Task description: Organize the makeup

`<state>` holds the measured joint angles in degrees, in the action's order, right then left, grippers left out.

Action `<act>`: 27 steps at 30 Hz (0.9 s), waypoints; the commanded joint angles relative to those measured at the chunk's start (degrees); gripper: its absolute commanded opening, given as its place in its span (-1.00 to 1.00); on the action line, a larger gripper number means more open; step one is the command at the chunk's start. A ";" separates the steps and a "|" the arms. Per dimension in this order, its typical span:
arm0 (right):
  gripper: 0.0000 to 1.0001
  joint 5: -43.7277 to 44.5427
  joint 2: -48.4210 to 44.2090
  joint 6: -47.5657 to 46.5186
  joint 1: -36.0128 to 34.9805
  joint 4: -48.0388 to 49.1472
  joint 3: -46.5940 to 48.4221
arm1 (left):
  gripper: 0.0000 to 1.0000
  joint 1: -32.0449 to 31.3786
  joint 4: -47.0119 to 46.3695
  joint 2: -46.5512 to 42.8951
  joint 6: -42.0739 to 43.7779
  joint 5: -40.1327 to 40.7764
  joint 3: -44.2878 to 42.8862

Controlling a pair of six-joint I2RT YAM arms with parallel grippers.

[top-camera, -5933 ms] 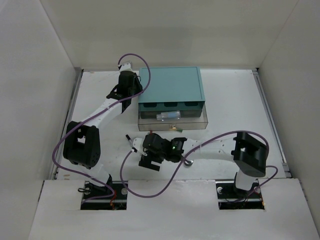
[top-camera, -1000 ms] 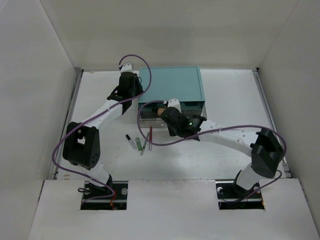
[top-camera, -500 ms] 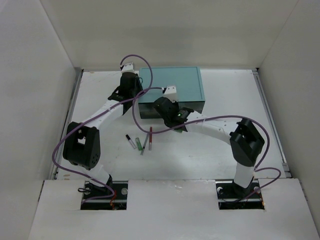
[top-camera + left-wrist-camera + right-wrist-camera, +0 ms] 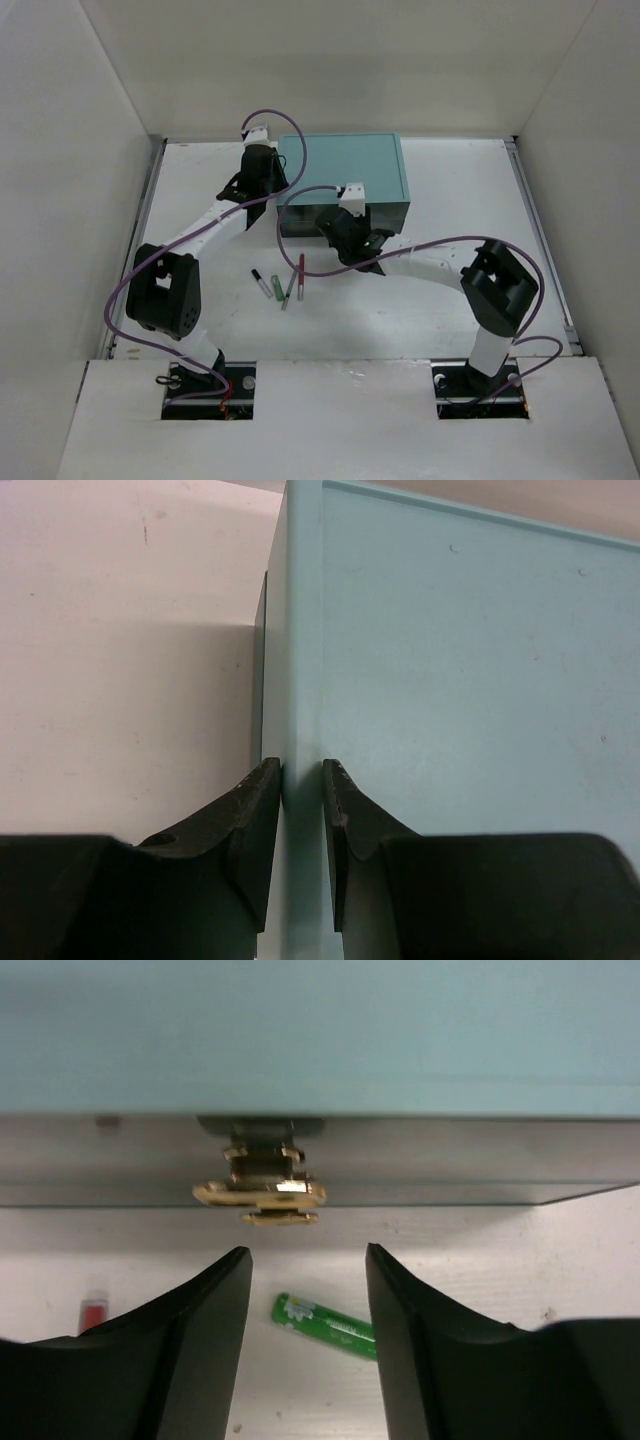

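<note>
**Left gripper**: matte black, curved fingers pinched onto the thin left edge of the smooth, rectangular teal drawer box. One finger on either side of the edge strip, both touching it. In the overhead view, placed on the left side of the box toward its far corner, at the far part of the white, faintly scuffed table.

**Right gripper**: matte black fingers spread apart with nothing between them, pointed at the near face of the box and just short of it. Straight ahead, in line with the gap:
- small gold metal handle, flat and glossy
- grey translucent drawer front carrying that handle, set under the plain teal panel

**Loose on the table**, near and left of the box and apart from both grippers: four slim pieces lying close together and roughly parallel. From left to right:
- short black-and-white tube
- short green stick
- thin grey-green pencil
- thin red pencil, reaching farthest toward the box

In the right wrist view, a green stick shown bright and glossy with a white printed pattern, flat on the table below the spread fingers. A red end visible at the left of that view.
</note>
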<state>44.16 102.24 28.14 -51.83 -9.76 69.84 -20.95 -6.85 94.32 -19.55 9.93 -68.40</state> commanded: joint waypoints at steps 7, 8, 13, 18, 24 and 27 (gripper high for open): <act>0.54 -3.74 4.37 7.10 0.02 2.29 3.27 | -0.84 -1.07 12.48 2.97 1.62 -2.11 1.69; 0.56 -3.56 4.98 7.71 0.20 2.29 3.89 | -0.84 -1.07 12.48 3.06 1.62 -2.11 1.61; 0.55 -3.64 7.80 10.62 1.78 2.29 5.83 | -0.84 -0.98 12.57 2.80 1.62 -2.11 1.69; 0.53 -3.47 10.08 10.88 2.75 2.38 7.41 | -0.84 -0.98 12.57 2.53 1.62 -2.11 1.78; 0.31 -2.77 10.62 11.15 3.80 4.04 6.89 | -0.84 -0.98 12.57 2.27 1.62 -2.11 2.04; 0.03 -2.24 9.74 10.36 3.72 6.59 5.40 | -0.84 -0.89 12.57 2.09 1.62 -2.11 2.04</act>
<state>40.32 112.92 37.80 -48.66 -8.47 74.63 -20.95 -6.85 94.32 -19.53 9.93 -68.40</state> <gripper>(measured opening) 0.542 0.202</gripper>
